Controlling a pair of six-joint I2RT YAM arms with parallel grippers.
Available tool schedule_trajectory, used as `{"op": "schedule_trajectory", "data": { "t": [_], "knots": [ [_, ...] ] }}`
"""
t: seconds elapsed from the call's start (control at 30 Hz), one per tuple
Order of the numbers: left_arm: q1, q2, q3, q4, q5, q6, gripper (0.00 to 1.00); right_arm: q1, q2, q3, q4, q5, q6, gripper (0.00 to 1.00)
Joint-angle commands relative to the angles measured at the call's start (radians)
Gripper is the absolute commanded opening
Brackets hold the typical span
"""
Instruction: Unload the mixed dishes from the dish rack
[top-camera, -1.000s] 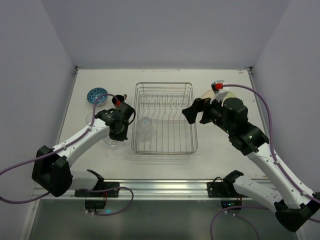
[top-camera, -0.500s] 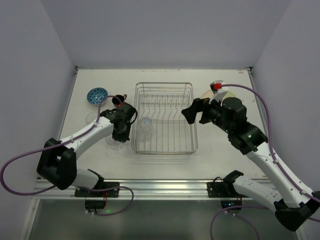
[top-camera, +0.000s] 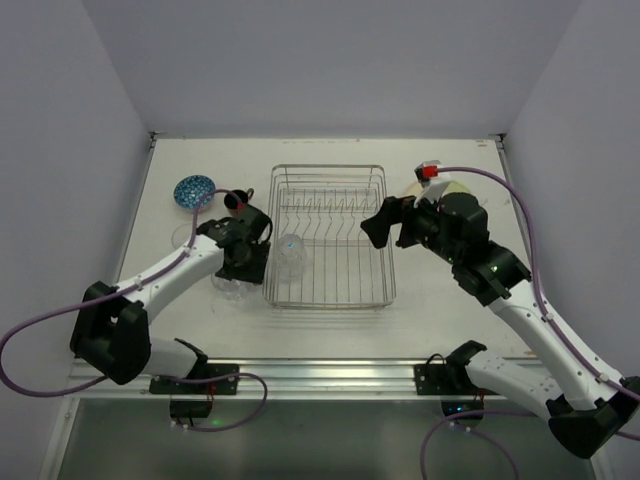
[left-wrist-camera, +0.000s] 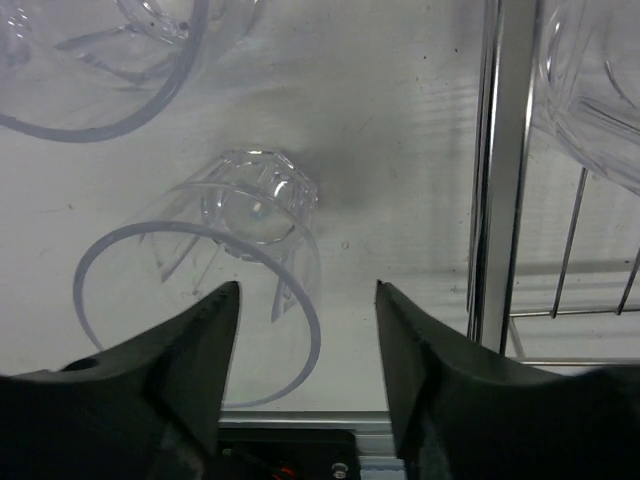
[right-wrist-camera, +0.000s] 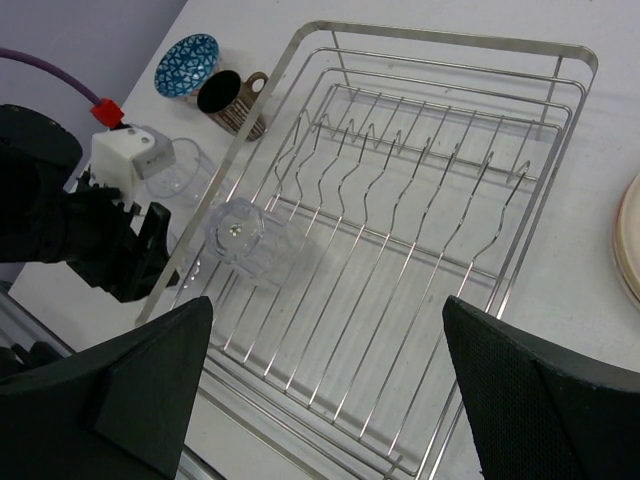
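The silver wire dish rack (top-camera: 330, 238) holds one clear glass (top-camera: 289, 255) standing upside down near the rack's left wall (right-wrist-camera: 250, 240). My left gripper (left-wrist-camera: 305, 335) is open just left of the rack, over a clear glass (left-wrist-camera: 235, 270) that stands on the table; the glass's rim reaches in between the spread fingers. My right gripper (right-wrist-camera: 330, 330) hangs wide open above the rack's right half (top-camera: 385, 225), with nothing in it. Left of the rack sit a blue-patterned bowl (top-camera: 194, 191), a dark mug (top-camera: 236, 200) and another glass (top-camera: 183, 237). Cream plates (top-camera: 455, 188) lie right of the rack, mostly hidden by the right arm.
The rack's left rail (left-wrist-camera: 495, 170) runs close beside my left gripper's right finger. A second glass rim (left-wrist-camera: 90, 70) lies just beyond the released glass. The table's front metal rail (top-camera: 320, 375) is near the left gripper.
My left gripper has opened and let go of the glass, which now stands on the table left of the rack. The right arm has barely moved.
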Motion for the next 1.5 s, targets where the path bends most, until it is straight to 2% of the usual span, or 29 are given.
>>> {"op": "schedule_trajectory", "data": {
  "t": [0.0, 0.07, 0.1, 0.23, 0.27, 0.5, 0.53, 0.63, 0.9, 1.13, 1.3, 1.47],
  "knots": [
    [0.005, -0.117, 0.039, 0.014, -0.062, 0.003, 0.70, -0.001, 0.012, 0.009, 0.020, -0.039, -0.032, 0.99],
    [0.007, -0.194, 0.059, 0.002, -0.095, -0.005, 0.81, -0.001, 0.026, 0.003, 0.025, -0.079, -0.027, 0.99],
    [0.005, -0.221, 0.084, -0.004, -0.102, -0.005, 1.00, -0.001, 0.030, 0.000, 0.040, -0.100, -0.021, 0.99],
    [0.005, -0.343, 0.131, 0.017, -0.147, 0.003, 1.00, 0.002, 0.102, 0.009, 0.084, -0.273, 0.010, 0.99],
    [0.005, -0.402, 0.130, 0.036, -0.196, -0.002, 1.00, 0.014, 0.140, 0.021, 0.092, -0.278, 0.039, 0.99],
    [0.005, -0.774, -0.065, 0.325, -0.280, 0.006, 1.00, 0.203, 0.389, 0.217, -0.015, -0.017, 0.013, 0.99],
    [0.005, -0.842, -0.088, 0.377, -0.293, 0.013, 1.00, 0.232, 0.421, 0.247, -0.032, 0.004, 0.004, 0.99],
    [0.005, -0.918, -0.143, 0.427, -0.325, 0.023, 1.00, 0.246, 0.539, 0.343, -0.074, 0.025, -0.006, 0.99],
    [0.007, -0.892, -0.174, 0.406, -0.397, 0.012, 1.00, 0.332, 0.822, 0.642, -0.258, 0.191, -0.019, 0.99],
    [0.007, -0.871, -0.177, 0.399, -0.376, 0.035, 1.00, 0.343, 0.954, 0.705, -0.264, 0.138, -0.220, 0.99],
    [0.007, -0.863, -0.180, 0.409, -0.359, 0.046, 1.00, 0.344, 1.020, 0.736, -0.295, 0.119, -0.254, 0.99],
    [0.007, -0.846, -0.178, 0.410, -0.340, 0.053, 1.00, 0.347, 1.054, 0.755, -0.285, 0.090, -0.276, 0.95]
  ]
}}
